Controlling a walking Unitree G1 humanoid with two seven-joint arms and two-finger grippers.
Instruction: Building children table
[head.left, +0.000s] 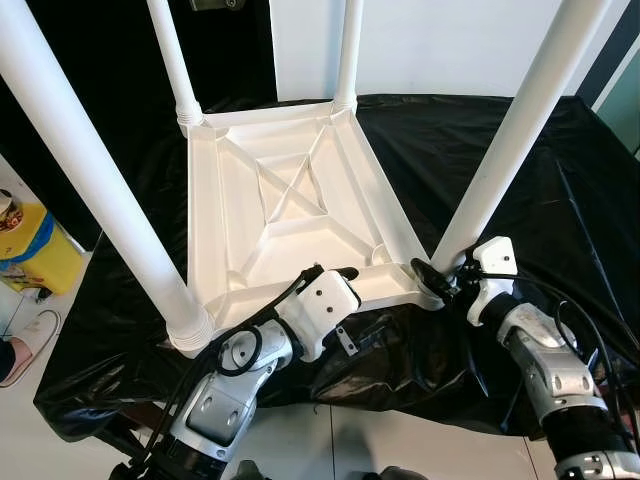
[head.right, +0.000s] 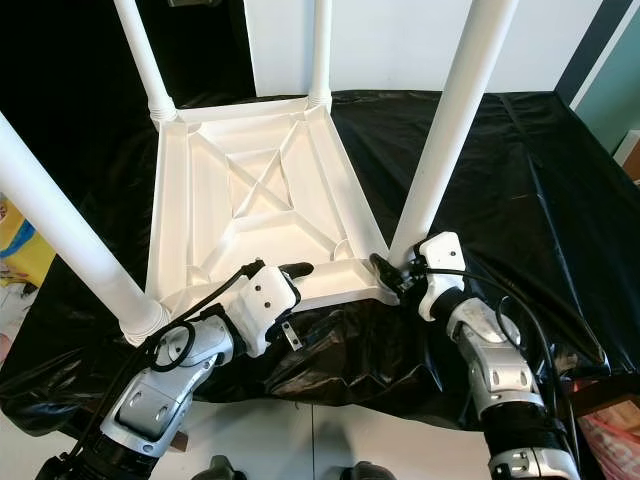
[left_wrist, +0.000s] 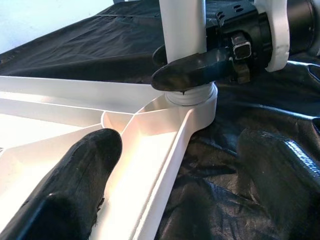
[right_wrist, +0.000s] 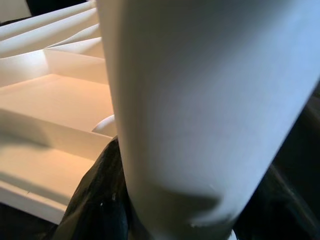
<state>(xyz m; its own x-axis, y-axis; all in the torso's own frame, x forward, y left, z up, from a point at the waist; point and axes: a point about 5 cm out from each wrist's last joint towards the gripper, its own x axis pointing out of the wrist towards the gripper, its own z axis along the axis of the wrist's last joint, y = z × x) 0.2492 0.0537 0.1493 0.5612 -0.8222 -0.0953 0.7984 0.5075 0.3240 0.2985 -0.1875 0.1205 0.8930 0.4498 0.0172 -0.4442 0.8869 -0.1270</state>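
Landmark: white children's table (head.left: 290, 200), upside down on a bench covered with black plastic sheet (head.left: 480, 150), four white legs pointing up.

Nearest the camera, both arms reach to the table's near edge.

Left hand (head.left: 335, 275): at the near rail of the tabletop frame, roughly mid-edge. Fingers apart and straddling the rail; in the left wrist view one finger (left_wrist: 75, 185) sits inside the frame's channel, the other over the black sheet outside it. Not clamped on anything that I can see.

Right hand (head.left: 432, 278): at the table's near-right corner, fingers around the base of the near-right leg (head.left: 520, 130), right above its threaded collar. Left wrist view shows one black fingertip (left_wrist: 192, 72) pressed across that leg just above the socket. Right wrist view has the leg close up between the fingers. Reads as clamped on the leg.

Near-left leg (head.left: 90, 180): seated in the near-left corner socket, tilted outward toward the camera.

Underside of the tabletop: raised ribs forming an X inside a rectangular frame.

Far side: far-left leg (head.left: 172, 55) and far-right leg (head.left: 348, 50) both standing in their corner sockets, upright.

Off the bench, left of the table: yellow container (head.left: 35, 250) on the floor, white slipper (head.left: 30, 340) near it.
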